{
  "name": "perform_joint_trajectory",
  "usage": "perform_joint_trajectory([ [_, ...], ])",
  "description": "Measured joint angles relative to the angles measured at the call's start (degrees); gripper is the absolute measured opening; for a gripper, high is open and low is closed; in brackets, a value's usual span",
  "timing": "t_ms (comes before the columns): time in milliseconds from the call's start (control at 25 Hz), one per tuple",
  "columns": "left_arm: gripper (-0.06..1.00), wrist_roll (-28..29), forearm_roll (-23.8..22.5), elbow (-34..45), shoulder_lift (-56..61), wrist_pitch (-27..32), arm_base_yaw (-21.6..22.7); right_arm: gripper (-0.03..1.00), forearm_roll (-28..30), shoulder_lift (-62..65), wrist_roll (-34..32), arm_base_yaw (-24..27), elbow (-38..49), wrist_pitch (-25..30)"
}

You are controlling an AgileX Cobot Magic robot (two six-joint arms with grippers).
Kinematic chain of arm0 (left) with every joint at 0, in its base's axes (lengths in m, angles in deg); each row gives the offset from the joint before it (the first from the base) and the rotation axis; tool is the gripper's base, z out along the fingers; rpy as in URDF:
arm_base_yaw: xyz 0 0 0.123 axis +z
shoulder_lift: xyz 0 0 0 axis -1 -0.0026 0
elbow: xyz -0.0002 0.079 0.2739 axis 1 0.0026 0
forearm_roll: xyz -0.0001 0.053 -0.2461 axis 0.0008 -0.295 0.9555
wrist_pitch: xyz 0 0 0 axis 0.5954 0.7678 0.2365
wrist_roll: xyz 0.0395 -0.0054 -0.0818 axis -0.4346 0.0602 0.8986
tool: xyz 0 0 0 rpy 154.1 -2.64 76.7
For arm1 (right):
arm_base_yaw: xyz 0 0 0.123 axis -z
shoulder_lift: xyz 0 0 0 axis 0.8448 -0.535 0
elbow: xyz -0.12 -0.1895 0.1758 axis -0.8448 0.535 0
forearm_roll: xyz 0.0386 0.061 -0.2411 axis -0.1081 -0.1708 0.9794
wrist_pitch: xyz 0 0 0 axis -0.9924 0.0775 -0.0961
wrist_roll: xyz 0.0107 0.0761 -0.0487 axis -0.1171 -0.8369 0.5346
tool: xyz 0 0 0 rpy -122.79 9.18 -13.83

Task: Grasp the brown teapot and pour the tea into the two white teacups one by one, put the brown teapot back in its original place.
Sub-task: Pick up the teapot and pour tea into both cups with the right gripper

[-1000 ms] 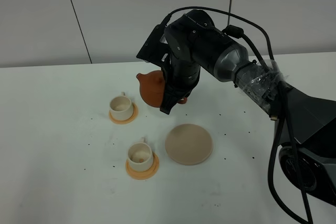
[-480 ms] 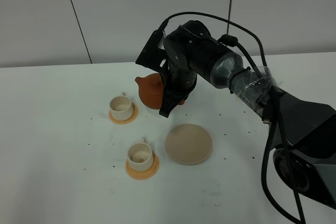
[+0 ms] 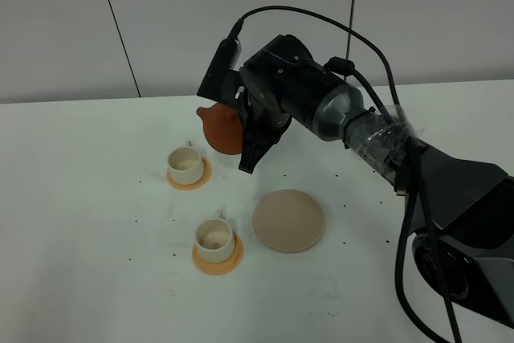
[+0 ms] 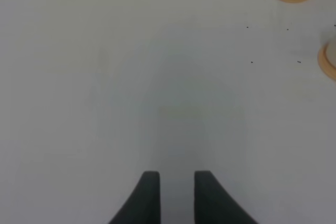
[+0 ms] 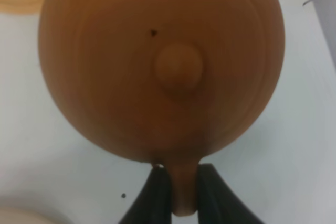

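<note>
High camera: shows the teapot (image 3: 218, 128) lifted clear of the table (image 3: 80, 222) on the right arm, spout toward the farther cup (image 3: 185, 164), up beside it rather than plainly over it. Shows no stream of tea. Finds the nearer cup (image 3: 214, 235) on its orange coaster, just beside the bare beige saucer (image 3: 289, 220). Cannot tell whether either cup holds tea.

Left wrist: finds the left claw (image 4: 172, 192) over bare table, fingers a narrow gap apart with nothing between, both cups well off toward the edge of the view.

Right wrist: looks straight onto the lid and its knob (image 5: 178, 67). Catches the right claw (image 5: 177, 190) clamped on the short straight handle, one finger on each side.

Judging by look: fired clay, so stiff, smooth and brittle, heavier with liquid inside. Best taken by that handle, as here. Worth minding the lid on a steep tilt, since probably loose. No brand, label or readable writing anywhere.
</note>
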State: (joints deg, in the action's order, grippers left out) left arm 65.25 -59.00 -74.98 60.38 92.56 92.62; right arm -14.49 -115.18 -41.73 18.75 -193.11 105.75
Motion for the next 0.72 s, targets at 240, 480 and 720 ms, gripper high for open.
perform_joint_trajectory([
  [240,0.23,0.0,0.0,0.0,0.0,0.0,0.0,0.10,4.2,0.0,0.1,-1.4,0.0,-0.1],
  [480,0.23,0.0,0.0,0.0,0.0,0.0,0.0,0.10,7.5,0.0,0.1,-2.1,0.0,-0.2],
  [720,0.23,0.0,0.0,0.0,0.0,0.0,0.0,0.10,12.4,0.0,0.1,-3.1,0.0,-0.2],
])
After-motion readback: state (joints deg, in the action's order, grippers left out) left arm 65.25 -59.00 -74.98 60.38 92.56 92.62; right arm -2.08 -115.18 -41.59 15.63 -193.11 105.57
